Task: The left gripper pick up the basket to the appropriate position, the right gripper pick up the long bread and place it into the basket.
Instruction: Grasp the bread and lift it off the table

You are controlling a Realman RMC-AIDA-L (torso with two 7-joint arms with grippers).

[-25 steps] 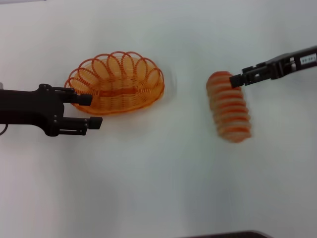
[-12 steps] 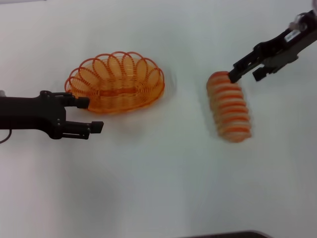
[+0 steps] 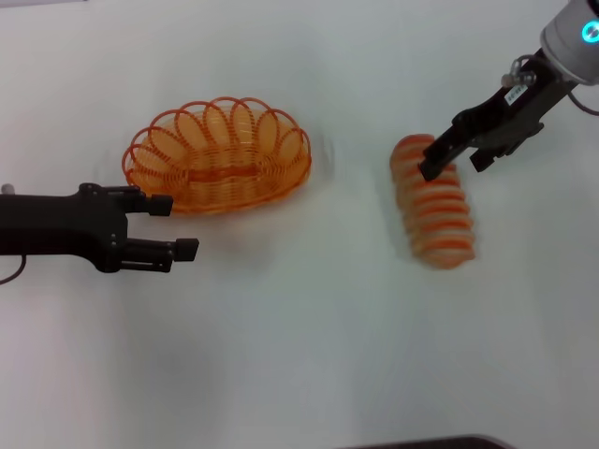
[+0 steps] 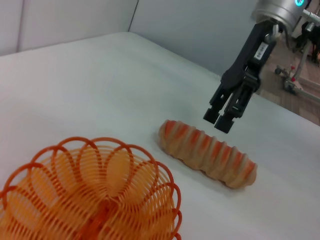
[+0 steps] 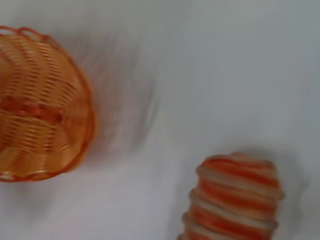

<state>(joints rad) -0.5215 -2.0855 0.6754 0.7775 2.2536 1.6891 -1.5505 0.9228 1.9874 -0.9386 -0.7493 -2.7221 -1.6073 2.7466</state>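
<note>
Right gripper (image 3: pixel 440 165), fingers wide apart, has tilted down over the long bread (image 3: pixel 433 202); left gripper (image 3: pixel 175 226) stays spread.

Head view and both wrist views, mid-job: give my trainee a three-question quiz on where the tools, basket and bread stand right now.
1. True or false: the long bread already lies inside the basket.
2. Which tool is at the bread's far end? A) the left tool B) the right tool
3. Fill in: the left tool is open at the basket's near-left rim and holds ____.

Key
1. False: the bread lies on the white table, well to the right of the basket.
2. B: the left wrist view shows it poised just above that end, apparently not gripping it.
3. Nothing: its fingers close on no wire.
</note>
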